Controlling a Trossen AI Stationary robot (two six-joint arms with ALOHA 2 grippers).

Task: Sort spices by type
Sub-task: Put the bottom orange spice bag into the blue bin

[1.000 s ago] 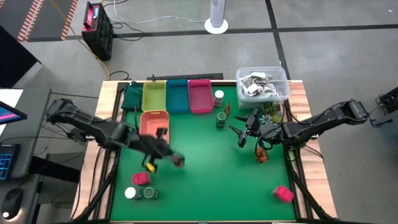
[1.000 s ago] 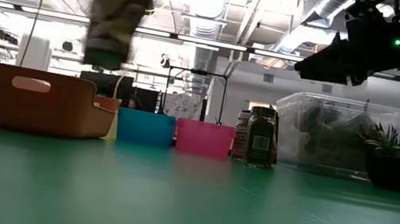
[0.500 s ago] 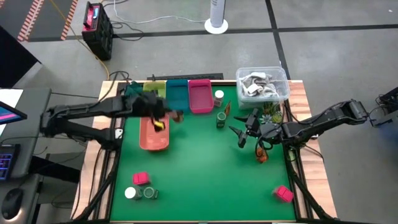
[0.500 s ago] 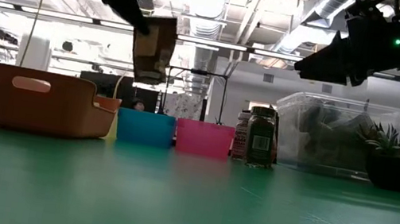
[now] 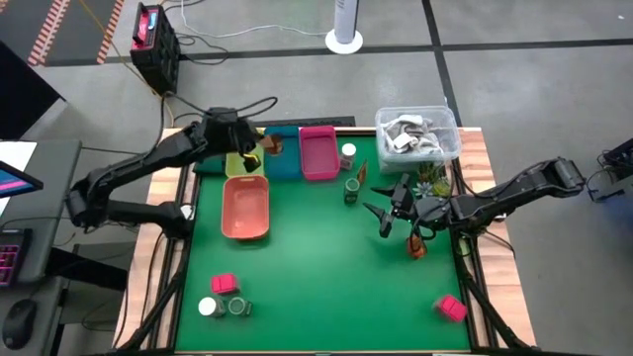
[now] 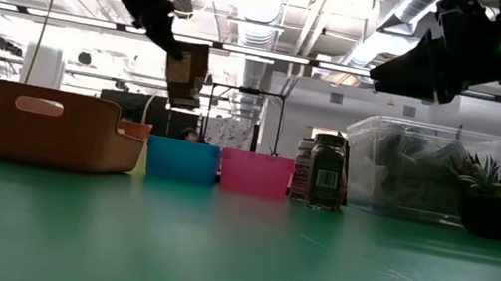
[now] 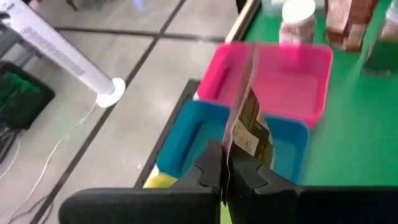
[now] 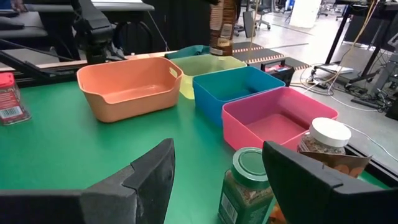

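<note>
Left gripper point(image 5: 259, 150) at upper left of the high view, fingers clamped on a brown packet point(image 7: 250, 127), held above the blue tray point(image 7: 193, 140). Not yet dropped.

Right gripper point(image 5: 388, 210) waits right of centre, fingers apart.

Judged early: the orange tray point(image 5: 245, 208) looks bare; pink boxes point(image 5: 224, 284) and jars point(image 5: 238, 308) lie loose at the lower edge.

The high and left wrist views show the packet hanging over the blue tray beside the pink tray point(image 7: 283, 78); the low view shows just its height.

Overhead, table-level and wrist cameras all see the pink tray point(image 5: 317, 153).
</note>
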